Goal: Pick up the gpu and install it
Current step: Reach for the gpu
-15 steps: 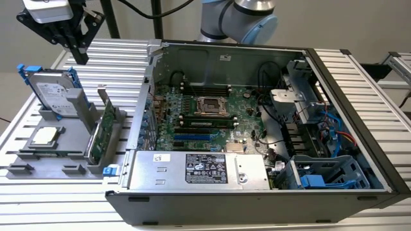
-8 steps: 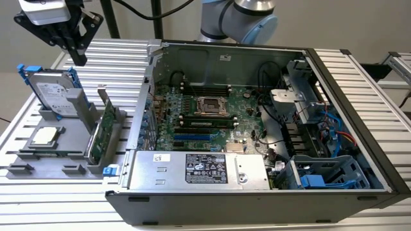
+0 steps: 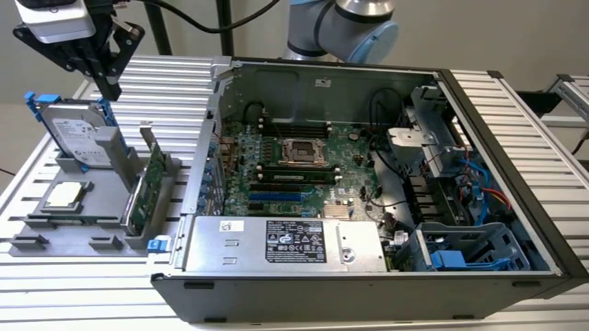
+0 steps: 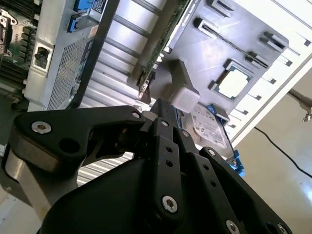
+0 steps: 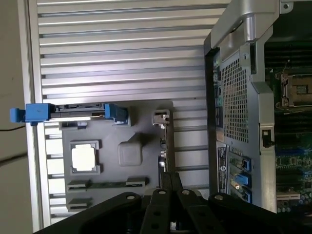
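As things stand, your gripper [image 3: 113,95] hangs in the upper left of the exterior view. It is clenched, fingers pressed together with nothing between them, and both wrist views agree. It touches nothing. Nearest below it is the grey fixture tray [image 3: 92,231], sitting on the slatted table [image 3: 55,296] to the left of the case.

Tray contents:
- gpu [image 3: 145,186]: stands on edge in its slot along the tray's right side, green board facing the exterior view's right, silver bracket at the far end. It is not picked up and sits well apart from the gripper. The second wrist view shows the gpu [image 4: 163,41] edge-on.
- hard drive [image 3: 78,131]: upright in its blue frame at the tray's far left.
- CPU chip [image 3: 63,195]: lies flat in a square pocket just in front of the drive.
- thin green strip [image 5: 107,184]: lies in a slot next to the chip's pocket.

The case [image 3: 322,296] lies with its open side up and takes the centre and right of the exterior view. Inside it:
- motherboard [image 3: 276,186] with the CPU socket [image 3: 299,150] and memory sticks [image 3: 292,177]
- silver power supply [image 3: 285,241] along the near edge
- blue drive cage [image 3: 460,252] at lower right
- loose cables on the right side
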Controlling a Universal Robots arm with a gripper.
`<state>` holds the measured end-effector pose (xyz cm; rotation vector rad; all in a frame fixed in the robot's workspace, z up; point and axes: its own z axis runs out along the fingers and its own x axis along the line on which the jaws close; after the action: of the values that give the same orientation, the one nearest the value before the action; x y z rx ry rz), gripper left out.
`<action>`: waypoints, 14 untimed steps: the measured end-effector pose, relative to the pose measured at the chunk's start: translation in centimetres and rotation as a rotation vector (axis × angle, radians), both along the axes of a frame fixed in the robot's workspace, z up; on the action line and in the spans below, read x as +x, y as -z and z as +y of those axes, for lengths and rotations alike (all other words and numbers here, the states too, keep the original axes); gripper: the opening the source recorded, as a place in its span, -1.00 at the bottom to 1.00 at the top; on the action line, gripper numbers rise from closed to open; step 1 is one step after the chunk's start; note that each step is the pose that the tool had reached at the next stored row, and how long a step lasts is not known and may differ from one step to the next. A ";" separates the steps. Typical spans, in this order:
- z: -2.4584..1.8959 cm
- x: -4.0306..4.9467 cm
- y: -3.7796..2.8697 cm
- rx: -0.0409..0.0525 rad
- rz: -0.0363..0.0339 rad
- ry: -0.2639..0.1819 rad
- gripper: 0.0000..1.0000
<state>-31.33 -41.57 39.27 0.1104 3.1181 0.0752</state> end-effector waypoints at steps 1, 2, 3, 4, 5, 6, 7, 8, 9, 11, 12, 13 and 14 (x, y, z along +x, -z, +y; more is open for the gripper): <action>-0.14 0.00 0.00 0.0000 0.0000 0.000 -1.00; -0.26 -0.01 0.00 0.0000 0.0000 0.000 -1.00; -0.40 -0.01 0.00 0.0000 0.0000 0.000 -1.00; -0.52 -0.02 0.00 0.0000 0.0000 0.000 -1.00; -0.64 -0.02 0.00 0.0000 0.0000 0.000 -1.00; -0.78 -0.03 0.00 0.0000 0.0000 0.000 -1.00; -0.90 -0.04 0.00 0.0000 0.0000 0.000 -1.00; -1.04 -0.05 0.00 0.0000 0.0000 0.000 -1.00; -1.18 -0.06 0.00 0.0000 0.0000 0.000 -1.00; -1.43 -0.08 0.00 0.0000 0.0000 0.000 -1.00; -1.56 -0.09 0.00 0.0000 0.0000 0.000 -1.00; -1.68 -0.09 0.00 0.0000 0.0000 0.000 -1.00; -1.82 -0.10 0.00 -0.0001 0.0001 0.000 -1.00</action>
<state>-31.43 -43.39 39.28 0.1104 3.1182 0.0751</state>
